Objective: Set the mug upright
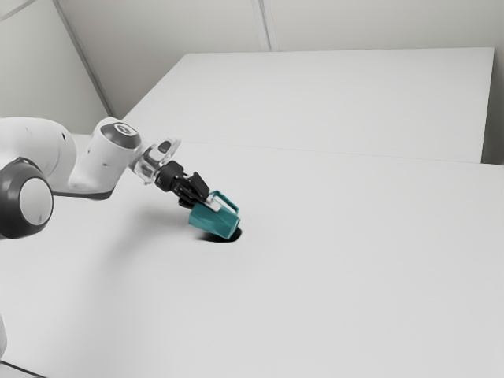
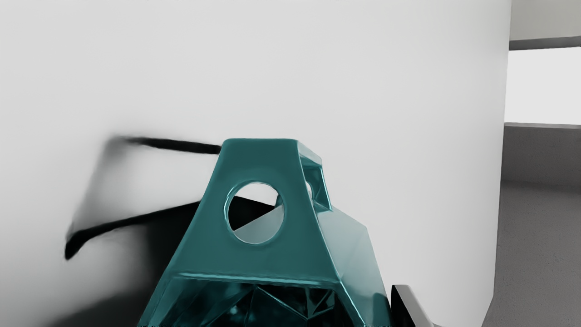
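White tabletop (image 1: 354, 260) fills most of the exterior view, second white surface (image 1: 331, 98) behind it in the upper part of the frame, pale wall (image 1: 181, 24) at the top and upper left. Arm (image 1: 106, 161) comes in from the left of the frame, angled down toward the center. Gripper (image 1: 206, 203) is just left of center, up against the mug. It's pinching the mug

Mug (image 1: 211, 220) is teal, just left of center and a bit below mid-height. Not upright: it's tipped well over, base end toward the exterior view's lower right, handle (image 1: 227, 200) on its upper side. Dark shadow (image 1: 213, 237) right under it. Can't tell if the low edge touches the table

Wrist view: mug handle right in front of the camera, flat teal section with a round hole, mug body below it, shadow spread over the tabletop beside it
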Robot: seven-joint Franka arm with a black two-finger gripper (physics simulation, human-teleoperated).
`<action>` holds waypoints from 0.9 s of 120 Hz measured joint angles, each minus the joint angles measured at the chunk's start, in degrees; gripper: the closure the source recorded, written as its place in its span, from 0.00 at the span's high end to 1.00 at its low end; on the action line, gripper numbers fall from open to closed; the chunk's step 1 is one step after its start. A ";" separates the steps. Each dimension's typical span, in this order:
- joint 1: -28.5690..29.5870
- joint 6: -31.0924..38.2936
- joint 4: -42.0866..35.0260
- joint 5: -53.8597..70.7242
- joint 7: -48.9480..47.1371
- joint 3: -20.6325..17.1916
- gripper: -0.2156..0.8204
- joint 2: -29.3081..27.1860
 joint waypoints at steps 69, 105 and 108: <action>-0.22 0.41 0.27 0.26 0.84 -1.98 0.05 -3.16; -3.45 1.37 0.16 9.38 -0.32 -1.99 0.05 -8.99; -3.76 1.45 0.22 10.47 -0.51 -1.99 0.05 -9.42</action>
